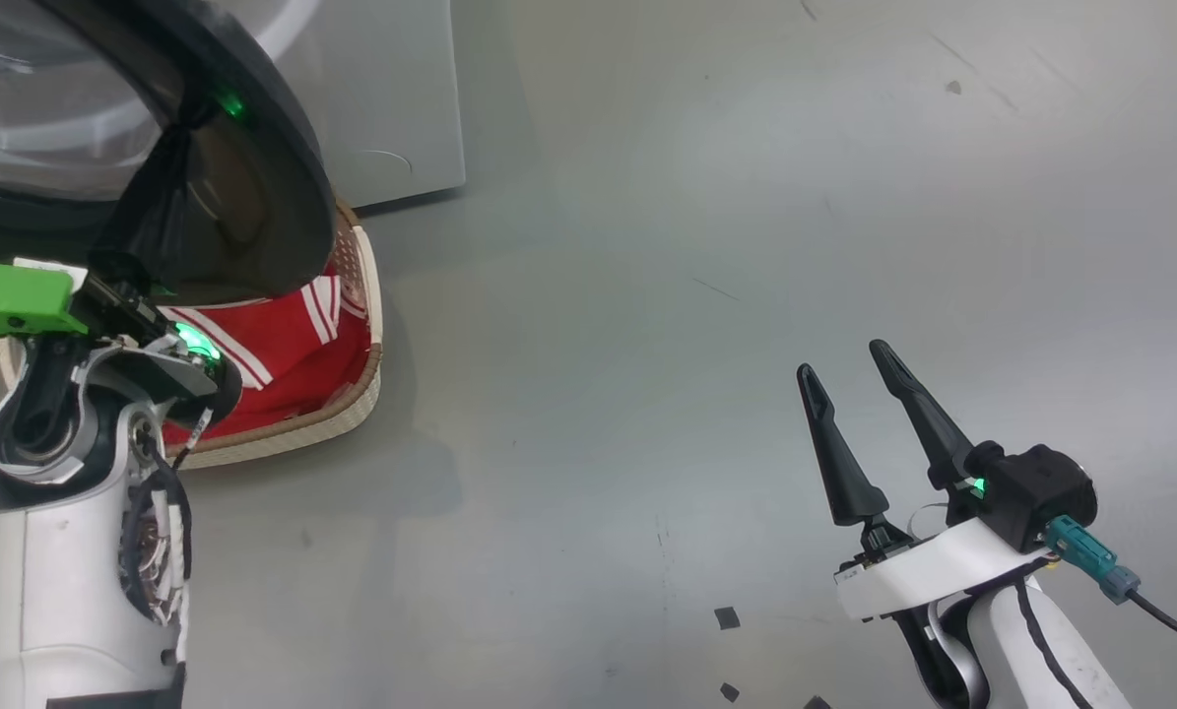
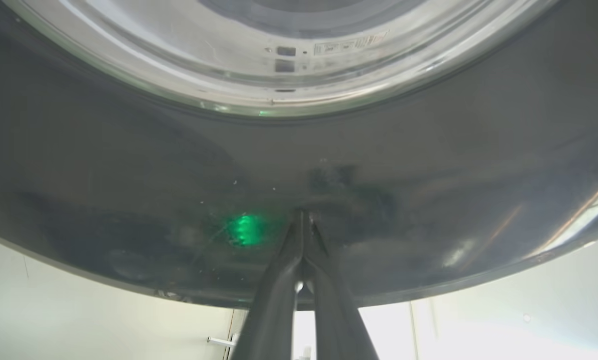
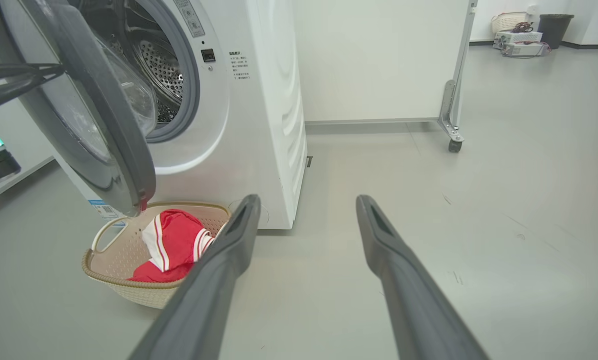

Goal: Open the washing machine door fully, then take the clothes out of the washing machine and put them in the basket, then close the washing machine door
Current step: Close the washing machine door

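Red clothes [image 1: 283, 345] in basket [image 1: 371, 384]; left gripper [image 1: 186, 128] seemingly touching door [image 1: 288, 148]; right gripper [image 1: 842, 356] spread

Head view down on the basket [image 1: 293, 436]; right wrist low, same basket; left wrist seemingly tight against the door [image 2: 128, 175].

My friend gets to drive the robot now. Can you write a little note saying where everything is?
Left claw: shut, tips against the door, on its black rim.
Right claw: open, holding nothing, over bare floor.
Clothes: in the basket, on the floor before the washer, under the door.
Done: clothes out.
Left: door stands partly open; push it shut.
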Available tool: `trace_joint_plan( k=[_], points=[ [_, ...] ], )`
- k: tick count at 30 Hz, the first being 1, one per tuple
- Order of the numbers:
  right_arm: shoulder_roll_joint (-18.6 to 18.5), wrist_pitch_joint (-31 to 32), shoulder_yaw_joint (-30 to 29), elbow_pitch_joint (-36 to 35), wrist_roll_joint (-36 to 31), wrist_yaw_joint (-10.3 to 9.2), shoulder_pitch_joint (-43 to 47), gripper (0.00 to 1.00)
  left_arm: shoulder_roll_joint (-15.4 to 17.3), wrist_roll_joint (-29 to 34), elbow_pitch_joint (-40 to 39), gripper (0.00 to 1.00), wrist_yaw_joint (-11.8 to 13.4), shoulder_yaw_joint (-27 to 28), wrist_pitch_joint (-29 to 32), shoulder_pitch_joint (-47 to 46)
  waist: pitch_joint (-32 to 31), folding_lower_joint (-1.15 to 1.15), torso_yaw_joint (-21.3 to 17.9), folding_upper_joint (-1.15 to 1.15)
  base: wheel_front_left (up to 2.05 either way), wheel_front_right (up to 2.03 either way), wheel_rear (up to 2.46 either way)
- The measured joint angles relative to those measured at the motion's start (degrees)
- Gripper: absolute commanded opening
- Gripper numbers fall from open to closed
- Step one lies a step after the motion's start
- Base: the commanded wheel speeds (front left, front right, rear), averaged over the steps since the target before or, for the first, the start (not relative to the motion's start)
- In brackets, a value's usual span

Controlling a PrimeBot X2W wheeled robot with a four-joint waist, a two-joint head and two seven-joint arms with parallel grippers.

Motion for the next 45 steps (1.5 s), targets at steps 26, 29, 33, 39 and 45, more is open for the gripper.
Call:
trace_joint_plan(
  k=[26, 29, 33, 39, 45],
  points=[
    [1.46, 0.0, -0.64, -0.63, 1.2, 0.01, -1.05, 1.0, 3.0, 6.97, 4.66, 0.0, 1.92, 4.68, -12.06, -13.7, 5.66, 0.0, -10.47, 0.0, 0.0, 0.0, 0.0],
    [1.67, -0.01, -1.44, -0.67, 1.21, 0.02, -1.04, 1.0, 3.12, 7.03, 5.88, 0.0, 2.05, 4.39, -12.25, -14.77, 6.01, 0.0, -11.3, 0.0, 0.0, 0.0, 0.0],
    [1.68, -0.01, -1.83, -0.7, 1.21, 0.01, -1.04, 1.0, 2.88, 7.04, 7.3, 0.0, 2.05, 3.64, -12.25, -15.42, 6.28, 0.0, -11.61, 0.0, 0.0, 0.0, 0.0],
    [1.81, -0.01, -3.37, -1.33, 1.2, 0.0, -1.03, 1.0, 2.12, 7.04, 9.38, 0.0, 1.07, 1.83, -11.82, -15.66, 6.14, 0.0, -10.53, 0.0, 0.0, 0.0, 0.0],
    [1.82, -0.01, -4.49, -1.58, 0.67, 0.01, -1.04, 1.0, 1.46, 8.79, 11.51, 0.0, -1.32, -1.85, -9.77, -15.15, 5.37, 0.0, -7.78, 0.0, 0.0, 0.0, 0.0]
  ],
)
